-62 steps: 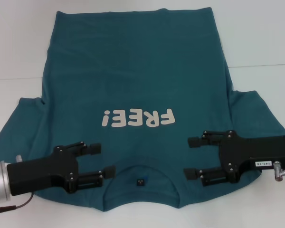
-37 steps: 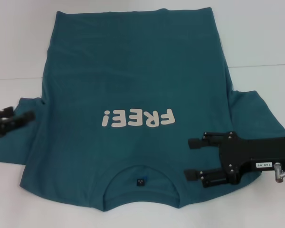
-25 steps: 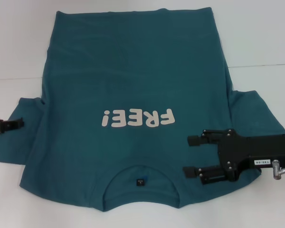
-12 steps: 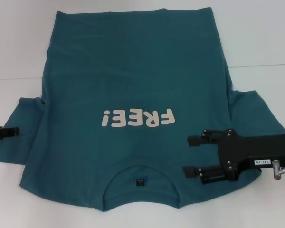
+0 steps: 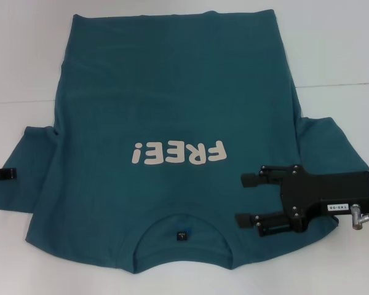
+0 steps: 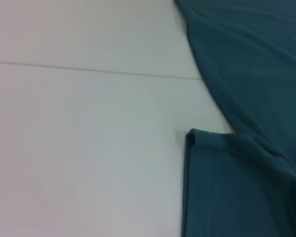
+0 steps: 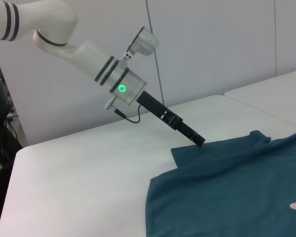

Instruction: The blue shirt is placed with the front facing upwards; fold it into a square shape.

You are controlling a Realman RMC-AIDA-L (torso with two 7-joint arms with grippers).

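Left gripper (image 5: 5,174) at left sleeve edge, tip on cloth; spread or pinched, cannot tell. Right gripper (image 5: 251,200) spread, hovering over right shoulder beside collar. Shirt (image 5: 172,98) flat on table (image 5: 338,49), collar near, hem far, long axis near-far.

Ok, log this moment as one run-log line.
blue shirt: flat, print up, unfolded | left pincer: at left sleeve edge | right pincer: open, over right shoulder | table
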